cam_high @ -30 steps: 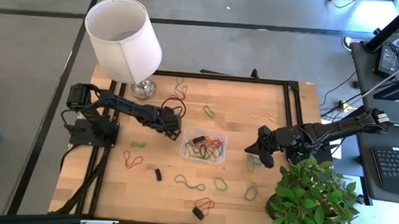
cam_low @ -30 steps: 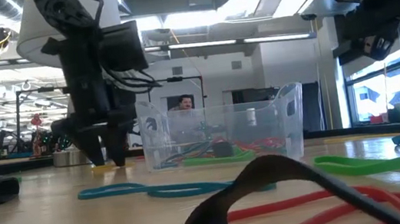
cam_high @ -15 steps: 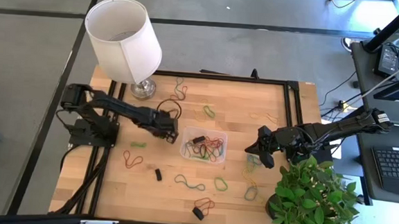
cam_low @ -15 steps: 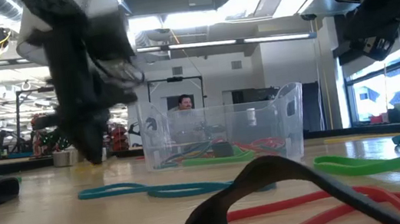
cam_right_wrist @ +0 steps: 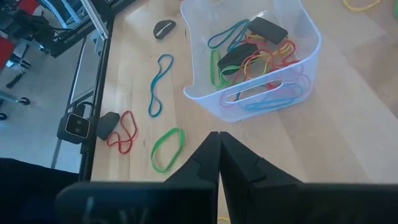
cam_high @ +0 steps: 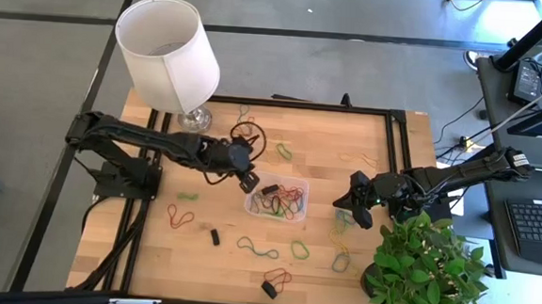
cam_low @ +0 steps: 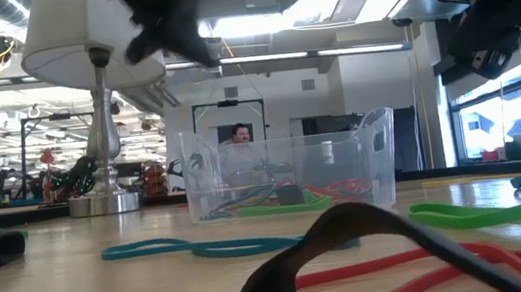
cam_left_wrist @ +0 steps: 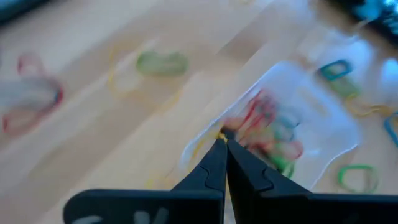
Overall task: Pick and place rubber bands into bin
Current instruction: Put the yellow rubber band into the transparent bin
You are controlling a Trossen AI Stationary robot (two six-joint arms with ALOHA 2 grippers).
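The bin point(cam_high: 278, 198), a small clear tub with several coloured rubber bands inside, stands mid-table. My left gripper point(cam_high: 248, 176) hangs raised by the bin's far left corner, shut, with a thin yellow rubber band point(cam_left_wrist: 200, 148) at its fingertips. In the low view it is high above the table point(cam_low: 207, 57). My right gripper point(cam_high: 350, 210) waits to the right of the bin, shut and holding nothing point(cam_right_wrist: 217, 137). Loose rubber bands lie flat on the wood: red and blue point(cam_high: 180, 217), blue point(cam_high: 258, 248), green point(cam_high: 300, 250). My left gripper pinches the yellow rubber band point(cam_left_wrist: 218, 133) between its two fingertips. The fingers slant down toward the bin. The band trails below the tips, clear of the table. Blur hides which part of the loop is caught.
A white lampshade point(cam_high: 169, 51) on a metal foot point(cam_high: 195, 121) stands at the far left corner. A potted plant point(cam_high: 424, 270) fills the near right corner. More bands lie at the far side point(cam_high: 283, 152) and near edge point(cam_high: 277, 280), with black ones among them point(cam_high: 215, 235).
My left gripper has shut on the table just left of the bin. It then rose well clear of the wood and went a little toward the bin, carrying the yellow band up with it.
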